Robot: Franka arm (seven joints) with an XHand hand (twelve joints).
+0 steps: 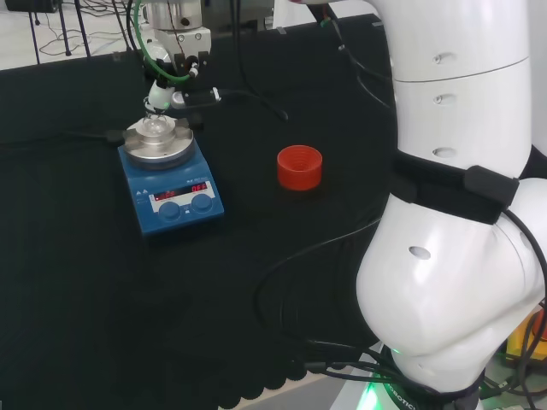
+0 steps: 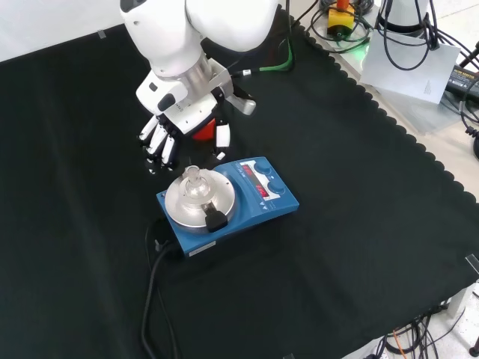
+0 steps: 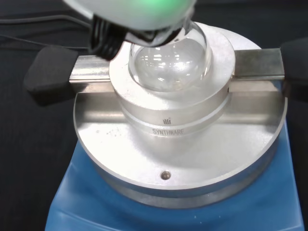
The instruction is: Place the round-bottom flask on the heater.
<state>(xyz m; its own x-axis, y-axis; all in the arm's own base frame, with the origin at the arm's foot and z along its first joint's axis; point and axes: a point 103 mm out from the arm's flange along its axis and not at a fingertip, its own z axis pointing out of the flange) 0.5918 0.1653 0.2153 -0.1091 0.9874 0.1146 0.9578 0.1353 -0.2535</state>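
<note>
Fingers of the hand [image 2: 161,142] hang straight and spread, pointing down at the cloth [image 2: 359,247] just up and left of the heater [image 2: 228,206] in the front view; they hold nothing and stand apart from the flask [image 2: 196,185]. In the head view the hand [image 1: 175,81] sits in the upper left of the frame, just above and behind the heater [image 1: 171,175].

One flask is on the bench. It is clear glass, with a round bulb and a short neck standing upright. In the wrist view its bulb [image 3: 166,62] sits in the hollow of a round silver block [image 3: 173,115], which rests on the heater's wide metal plate [image 3: 144,159]. The bulb looks clear throughout; whether it holds any liquid cannot be told.

One heater stands left of centre in the front view: a blue box with two blue knobs and a red display on its face, and a black cable leaving toward the lower left.

One red ring [image 1: 300,166], a ribbed stand with nothing in it, lies at the middle of the head view, well apart from the heater. In the front view it shows red [image 2: 203,129] behind the fingers.
</note>
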